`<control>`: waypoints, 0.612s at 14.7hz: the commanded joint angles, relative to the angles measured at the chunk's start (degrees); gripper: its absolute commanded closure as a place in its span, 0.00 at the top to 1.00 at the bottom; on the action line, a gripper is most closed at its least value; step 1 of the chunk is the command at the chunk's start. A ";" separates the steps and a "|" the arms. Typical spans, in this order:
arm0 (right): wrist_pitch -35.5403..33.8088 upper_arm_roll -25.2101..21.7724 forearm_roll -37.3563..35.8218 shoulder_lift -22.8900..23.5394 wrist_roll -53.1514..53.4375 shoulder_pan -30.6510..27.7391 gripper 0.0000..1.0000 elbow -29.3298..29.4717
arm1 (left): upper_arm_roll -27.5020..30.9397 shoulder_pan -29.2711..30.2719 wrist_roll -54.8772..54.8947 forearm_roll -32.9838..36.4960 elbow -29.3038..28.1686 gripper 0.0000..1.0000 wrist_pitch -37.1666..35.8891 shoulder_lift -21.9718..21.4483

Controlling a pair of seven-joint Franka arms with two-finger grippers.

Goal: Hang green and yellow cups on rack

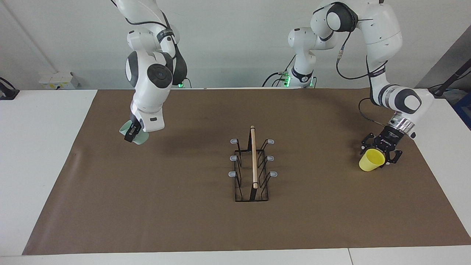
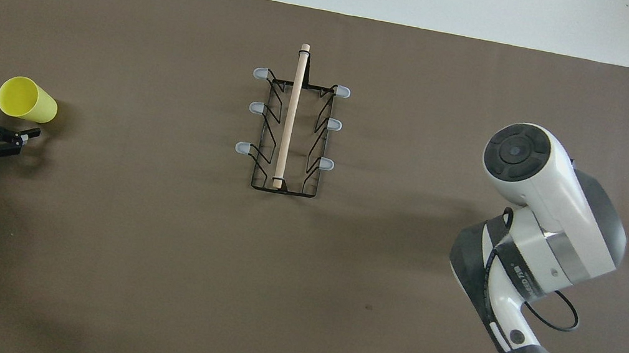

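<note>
A white table (image 1: 44,154) carries a wide brown mat (image 1: 206,221) across its middle. A plain white wall (image 1: 228,40) rises at the far edge. A small white box (image 1: 58,80) sits at the far left.

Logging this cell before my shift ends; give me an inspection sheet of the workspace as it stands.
Surface: brown mat on white table.
Job's things: pale green plastic cup held aloft; bright yellow plastic cup standing on mat; black wire rack with wooden rod at mid-mat, prongs bare.
Clutter: nothing seen.
Grippers: right gripper shut on green cup; left gripper open at yellow cup's rim.
Cables: black leads along both arms.
Surroundings: white wall, wall box.
</note>
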 commanded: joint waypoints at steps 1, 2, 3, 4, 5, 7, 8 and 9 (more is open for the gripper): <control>4.89 0.38 10.08 -2.81 -1.03 -0.87 0.00 -0.94 | -0.49 -1.32 -0.42 -2.71 -2.45 1.00 3.41 -2.23; 6.75 0.38 14.21 -3.08 -0.94 -0.87 0.00 -0.94 | -1.20 -1.23 -0.42 -2.90 -2.45 1.00 3.33 -2.40; 8.25 0.30 19.39 -3.35 -1.12 -0.87 0.00 -0.94 | -1.20 -1.14 -0.42 -3.25 -2.36 1.00 3.24 -2.40; 10.00 0.29 23.87 -3.87 -1.29 -0.87 0.00 -1.38 | -1.38 -1.23 -0.42 -4.29 -2.45 1.00 3.50 -2.40; 12.11 0.29 28.10 -4.14 -2.08 -1.40 0.00 -1.90 | -1.81 -1.58 -0.51 -5.87 -2.45 1.00 4.37 -2.32; 16.50 0.29 40.38 -4.58 -7.33 -1.75 0.00 -2.87 | -3.13 -1.58 -0.51 -6.41 -3.23 1.00 6.40 -2.40; 18.70 0.21 45.92 -5.01 -10.23 -2.27 0.00 -3.92 | -3.48 -1.58 -0.51 -6.41 -3.24 1.00 6.93 -2.40; 20.46 0.21 51.64 -5.54 -12.96 -2.89 0.00 -5.06 | -4.53 -1.58 -0.51 -6.50 -3.24 1.00 8.41 -2.40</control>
